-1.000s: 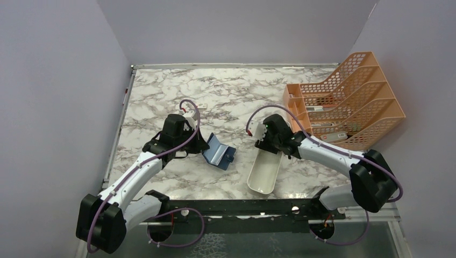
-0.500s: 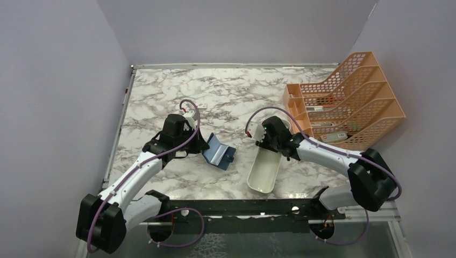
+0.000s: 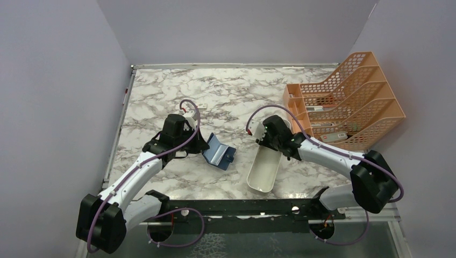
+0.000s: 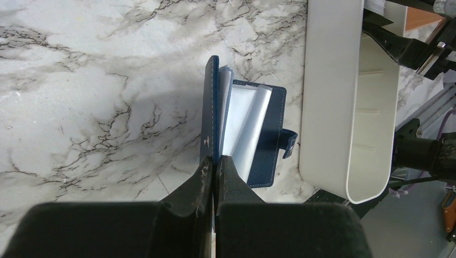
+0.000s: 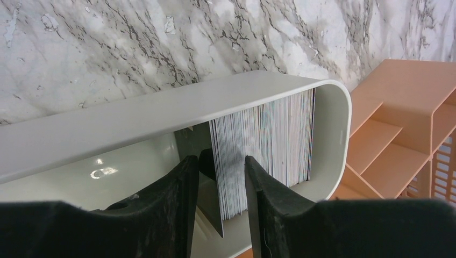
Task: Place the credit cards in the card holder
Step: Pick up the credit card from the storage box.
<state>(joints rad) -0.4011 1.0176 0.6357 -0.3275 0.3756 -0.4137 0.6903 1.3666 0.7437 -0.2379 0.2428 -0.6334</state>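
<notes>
Holding, top view: left end effector [image 3: 200,145] at the left edge of the card holder [image 3: 218,152], a small navy case open in a V on the marble bench [image 3: 161,97], between the arms.
Tray, top view: long white tray [image 3: 263,171] right of the holder; right end effector [image 3: 264,141] dips into its far end.
Holder, left wrist view: one navy panel stands on edge, the other lies flat with a pale blue inside and a snap tab [image 4: 288,144].
Left grip, left wrist view: fingers [image 4: 203,177] together, clamped on the upright panel's near edge.
Cards, right wrist view: the credit cards [image 5: 274,140] stand on edge, packed in the tray's rounded end.
Right grip, right wrist view: fingers [image 5: 180,193] partly apart, straddling the end cards; cannot tell whether they press.
</notes>
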